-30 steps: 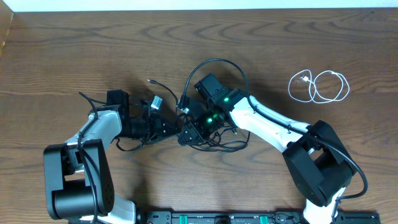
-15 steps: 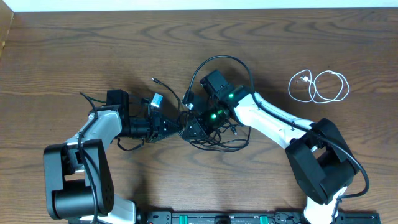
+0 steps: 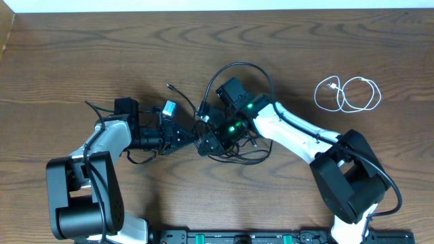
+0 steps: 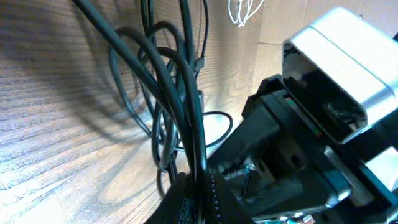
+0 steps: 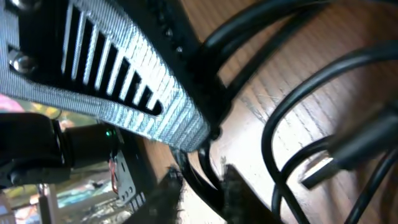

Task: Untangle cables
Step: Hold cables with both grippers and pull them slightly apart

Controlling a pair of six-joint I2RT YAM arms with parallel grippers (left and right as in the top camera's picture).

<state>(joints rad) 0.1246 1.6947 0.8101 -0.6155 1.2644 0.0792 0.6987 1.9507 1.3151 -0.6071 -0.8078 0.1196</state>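
A knot of black cables (image 3: 239, 157) lies at the table's middle, with the right arm's own cable arching up behind it. My left gripper (image 3: 184, 140) points right and is shut on several black strands (image 4: 168, 93), which run between its fingers (image 4: 199, 202). My right gripper (image 3: 205, 144) faces it, nearly touching, with its fingers still closing around black strands (image 5: 298, 106). A white cable (image 3: 349, 93) lies coiled apart at the far right; it also shows in the left wrist view (image 4: 242, 9).
A small light-blue part of my left gripper sticks up. A flat metal plug (image 5: 317, 174) lies on the wood by the right fingers. The two arms crowd the middle of the brown wooden table (image 3: 81, 54).
The right gripper has hardly moved, and the black loop behind it looks about the same. The left gripper has stayed almost still on its strands.
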